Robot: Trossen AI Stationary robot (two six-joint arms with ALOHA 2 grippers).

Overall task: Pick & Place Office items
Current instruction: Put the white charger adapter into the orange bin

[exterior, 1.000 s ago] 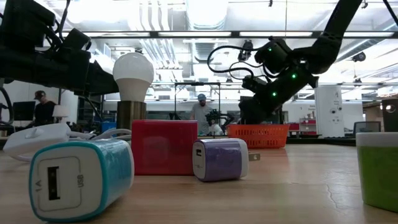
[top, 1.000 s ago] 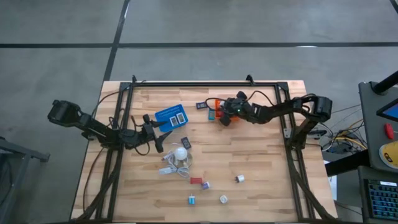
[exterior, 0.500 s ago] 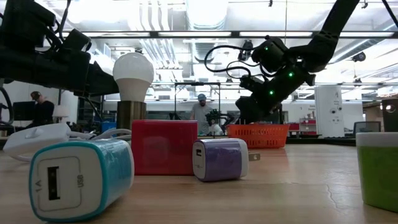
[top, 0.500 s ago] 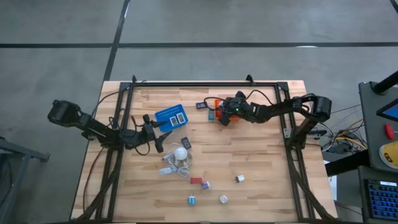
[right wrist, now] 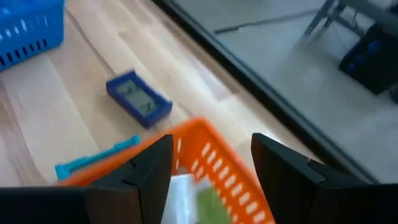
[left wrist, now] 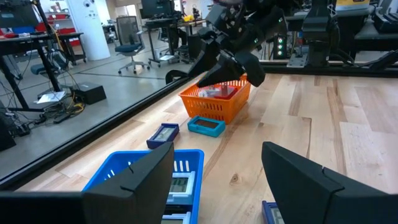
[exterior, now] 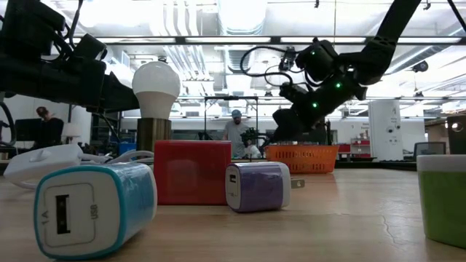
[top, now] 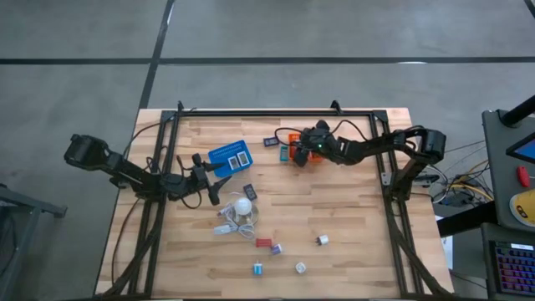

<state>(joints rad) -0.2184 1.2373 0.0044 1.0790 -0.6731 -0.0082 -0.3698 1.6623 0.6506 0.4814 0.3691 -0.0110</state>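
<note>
I see my right gripper [right wrist: 211, 165] open and empty over the orange basket [left wrist: 217, 99], which already holds a few pieces. Remaining office items, like the red block [exterior: 192, 172] and purple charger [exterior: 258, 186] near the table's front, look light, rigid and smooth, so I'd pinch across their flat sides. My left gripper [left wrist: 217, 177] waits open by the blue basket [top: 230, 156].

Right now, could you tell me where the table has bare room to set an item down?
Bare wood lies between the orange basket and the white charger, and right of the bulb. It is crowded around the bulb's cord and red block.
</note>
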